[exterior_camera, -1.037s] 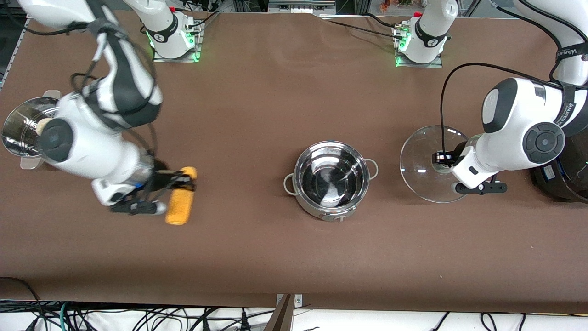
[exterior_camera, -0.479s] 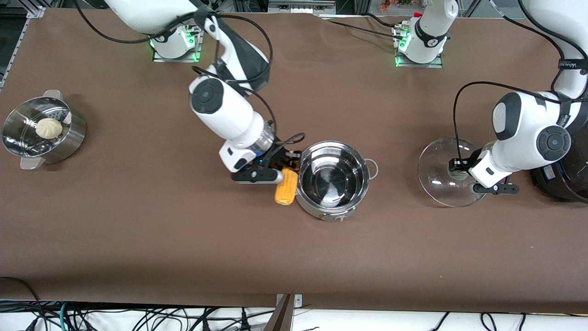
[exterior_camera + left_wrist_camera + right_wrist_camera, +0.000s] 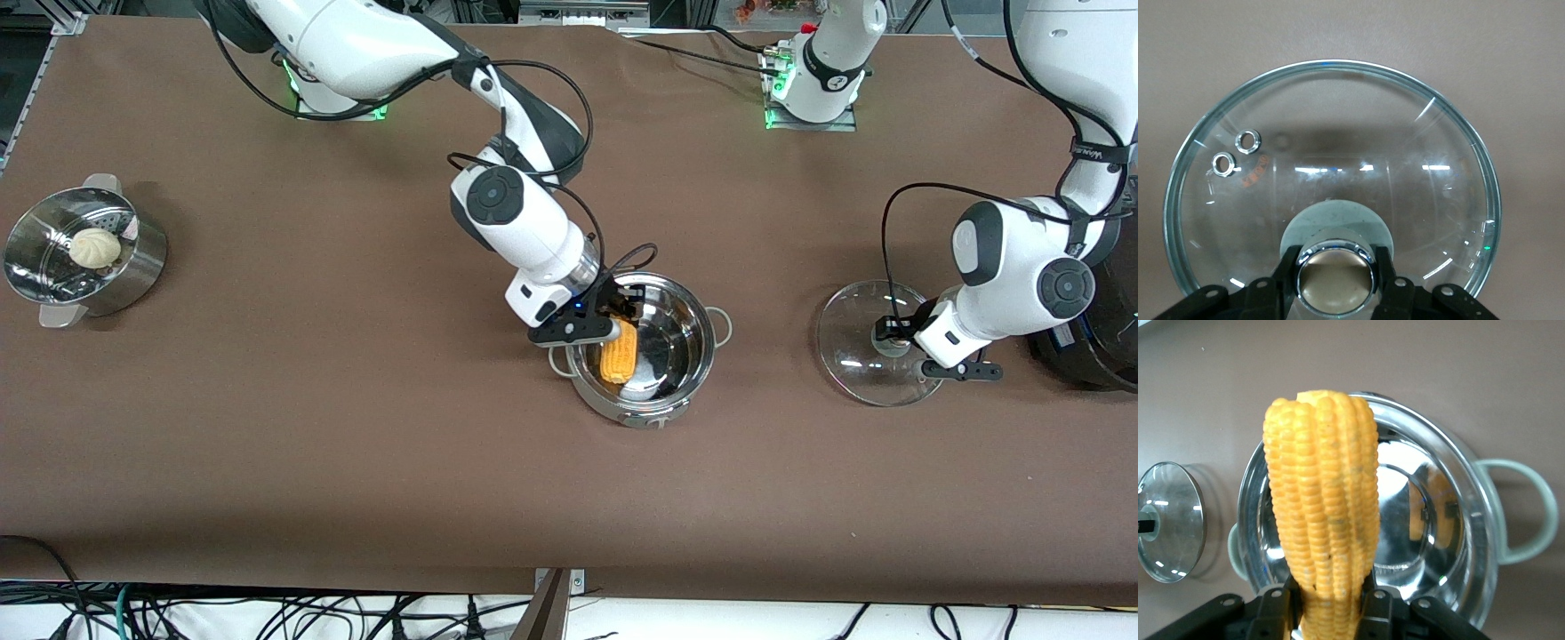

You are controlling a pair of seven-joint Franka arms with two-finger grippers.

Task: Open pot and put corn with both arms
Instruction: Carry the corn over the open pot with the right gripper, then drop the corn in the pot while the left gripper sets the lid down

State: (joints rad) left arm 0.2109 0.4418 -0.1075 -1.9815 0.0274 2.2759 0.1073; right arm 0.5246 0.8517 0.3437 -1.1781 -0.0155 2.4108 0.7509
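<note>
The shiny steel pot (image 3: 637, 412) stands uncovered mid-table, and its rim (image 3: 1471, 520) fills the right wrist view. My right gripper (image 3: 613, 313) is shut on one end of the yellow-orange corn (image 3: 619, 350). It holds the cob (image 3: 1325, 507) over the pot's open mouth, near the rim toward the right arm's end. The clear glass lid (image 3: 858, 356) is beside the pot toward the left arm's end, low at the table. I cannot tell whether it touches. My left gripper (image 3: 892, 336) is shut on the lid's knob (image 3: 1335, 280).
A steel steamer pan (image 3: 133, 267) with a white bun (image 3: 95, 247) stands at the right arm's end. A big black appliance (image 3: 1098, 329) sits at the left arm's end, close to the left arm's wrist.
My right gripper has carried the corn from the right arm's end of the table to over the pot. The left gripper has shifted the lid slightly toward the left arm's end.
</note>
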